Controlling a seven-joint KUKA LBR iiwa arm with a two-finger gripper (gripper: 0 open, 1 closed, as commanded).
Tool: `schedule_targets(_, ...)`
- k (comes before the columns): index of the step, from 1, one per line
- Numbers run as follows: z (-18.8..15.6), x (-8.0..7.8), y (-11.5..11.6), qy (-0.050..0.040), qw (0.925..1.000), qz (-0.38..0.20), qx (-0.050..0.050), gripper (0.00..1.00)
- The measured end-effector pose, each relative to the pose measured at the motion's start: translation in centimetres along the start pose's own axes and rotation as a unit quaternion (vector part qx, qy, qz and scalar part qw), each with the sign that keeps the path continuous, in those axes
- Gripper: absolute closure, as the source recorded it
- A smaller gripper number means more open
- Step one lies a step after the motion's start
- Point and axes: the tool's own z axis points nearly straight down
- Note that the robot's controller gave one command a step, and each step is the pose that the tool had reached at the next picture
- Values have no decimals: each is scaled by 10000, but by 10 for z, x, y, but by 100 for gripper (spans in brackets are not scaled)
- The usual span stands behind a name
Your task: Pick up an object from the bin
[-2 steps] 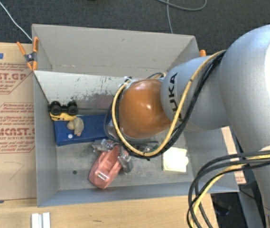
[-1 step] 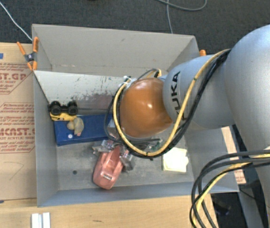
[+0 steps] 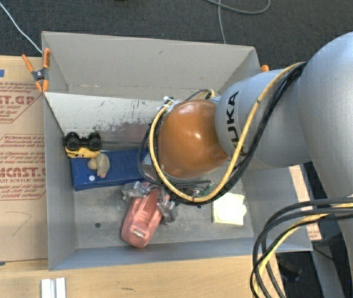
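My gripper (image 3: pixel 162 208) pokes out from under the arm's orange cover in the lower middle of the bin. It sits right at the upper end of a pink, rounded oblong thing (image 3: pixel 141 223) that lies tilted on the bin floor. Whether it touches that thing can't be told from above. Just to the left lies a flat blue box (image 3: pixel 115 169) with a small beige lump (image 3: pixel 100 163) on its upper left part. A pale yellow block (image 3: pixel 229 209) rests to the right of the gripper.
A small yellow and black toy vehicle (image 3: pixel 82 143) stands at the left end of the bin's back wall, above the blue box. The arm, its orange cover and looped cables hang over the middle and right of the bin.
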Motion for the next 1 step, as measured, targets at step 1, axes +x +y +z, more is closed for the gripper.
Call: schedule_targets(1, -8, 0, 1, 8, 9994, 347, -15, 100)
